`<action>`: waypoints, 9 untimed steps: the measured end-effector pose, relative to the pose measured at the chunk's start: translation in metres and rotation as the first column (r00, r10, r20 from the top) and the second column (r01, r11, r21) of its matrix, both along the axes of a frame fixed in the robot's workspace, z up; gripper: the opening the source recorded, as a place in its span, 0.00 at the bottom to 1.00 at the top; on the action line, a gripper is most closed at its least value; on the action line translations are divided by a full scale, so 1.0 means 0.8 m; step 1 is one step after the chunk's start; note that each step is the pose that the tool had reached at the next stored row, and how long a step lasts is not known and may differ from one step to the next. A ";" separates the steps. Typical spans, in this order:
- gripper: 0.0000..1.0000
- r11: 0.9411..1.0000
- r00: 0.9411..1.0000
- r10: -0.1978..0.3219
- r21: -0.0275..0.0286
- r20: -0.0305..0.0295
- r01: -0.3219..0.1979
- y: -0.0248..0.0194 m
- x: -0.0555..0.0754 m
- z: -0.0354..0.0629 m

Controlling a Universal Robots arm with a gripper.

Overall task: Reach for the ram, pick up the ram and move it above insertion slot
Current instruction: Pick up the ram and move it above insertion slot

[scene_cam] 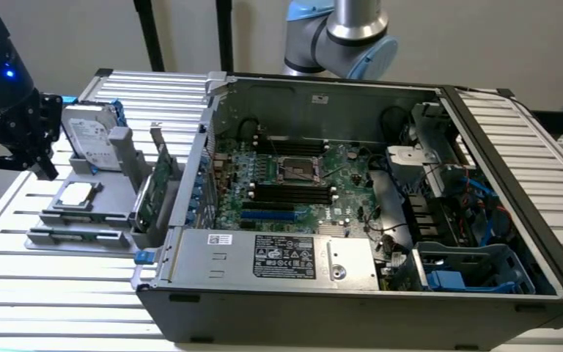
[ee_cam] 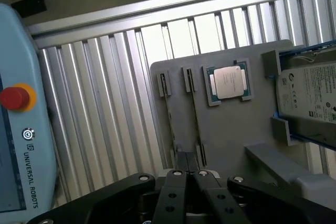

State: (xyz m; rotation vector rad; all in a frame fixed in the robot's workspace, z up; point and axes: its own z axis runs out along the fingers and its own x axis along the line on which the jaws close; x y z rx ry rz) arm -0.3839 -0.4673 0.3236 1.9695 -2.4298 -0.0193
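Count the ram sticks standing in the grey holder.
2. Both stand on edge in the grey holder: one ram at the holder's outer edge, the other ram between it and the CPU chip. No more show there.

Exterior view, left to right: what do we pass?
gripper → hard drive → green expansion card → CPU socket → blue drive cage
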 end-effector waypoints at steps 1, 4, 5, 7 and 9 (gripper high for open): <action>0.11 1.000 1.000 0.000 0.000 0.000 0.000 0.0000 0.000 0.000; 0.11 1.000 1.000 0.000 0.000 0.000 0.000 0.0000 0.000 0.000; 0.11 1.000 1.000 0.000 0.000 0.000 0.000 0.0000 0.000 0.000; 0.11 1.000 1.000 0.000 0.000 0.000 0.000 0.0000 0.000 0.000; 0.12 1.000 1.000 0.000 0.000 0.000 0.000 0.0000 0.000 0.000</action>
